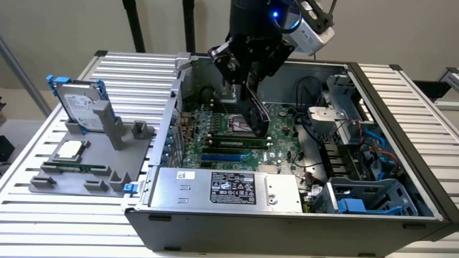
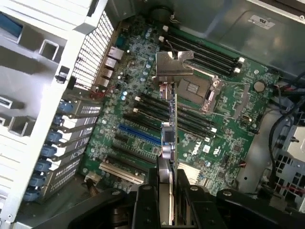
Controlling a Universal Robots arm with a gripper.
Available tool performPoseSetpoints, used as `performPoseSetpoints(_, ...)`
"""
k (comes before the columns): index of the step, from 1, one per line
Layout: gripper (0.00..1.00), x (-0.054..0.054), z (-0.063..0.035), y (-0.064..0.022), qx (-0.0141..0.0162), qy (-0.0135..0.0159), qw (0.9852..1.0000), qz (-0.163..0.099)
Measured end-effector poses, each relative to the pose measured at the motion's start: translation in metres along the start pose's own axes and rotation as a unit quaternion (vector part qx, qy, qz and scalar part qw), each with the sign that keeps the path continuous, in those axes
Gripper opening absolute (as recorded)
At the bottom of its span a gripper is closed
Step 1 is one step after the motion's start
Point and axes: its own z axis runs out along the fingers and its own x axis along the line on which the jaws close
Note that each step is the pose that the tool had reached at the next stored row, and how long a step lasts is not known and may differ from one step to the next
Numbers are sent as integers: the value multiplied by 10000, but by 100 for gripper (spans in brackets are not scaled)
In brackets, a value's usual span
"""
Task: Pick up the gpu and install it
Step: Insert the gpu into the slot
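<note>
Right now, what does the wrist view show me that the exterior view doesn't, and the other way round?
Wrist view: the gpu's silver bracket and the sticker on the case wall. Exterior view: the hard drive with blue rails, standing in the grey parts tray, and the printed label. Both: the gripper holding the gpu above the motherboard, and its blue slot.

At 9 o'clock in the exterior view, a grey tray (image 1: 143,156) is supported by the slatted bench (image 1: 64,226). Toward the tray's 12 o'clock, a silver hard drive (image 1: 83,109) with blue side rails is held upright. A white-topped square part (image 1: 70,149) is seated toward 9 o'clock, and a green memory stick (image 1: 74,167) is laid toward 8 o'clock.
</note>
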Motion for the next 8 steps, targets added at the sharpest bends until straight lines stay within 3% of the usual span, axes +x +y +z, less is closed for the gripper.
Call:
performPoseSetpoints(4, 0, 0, 22, -1, 0, 12, 9993, -362)
performPoseSetpoints(8, 0, 0, 45, -1, -1, 24, 9974, -726)
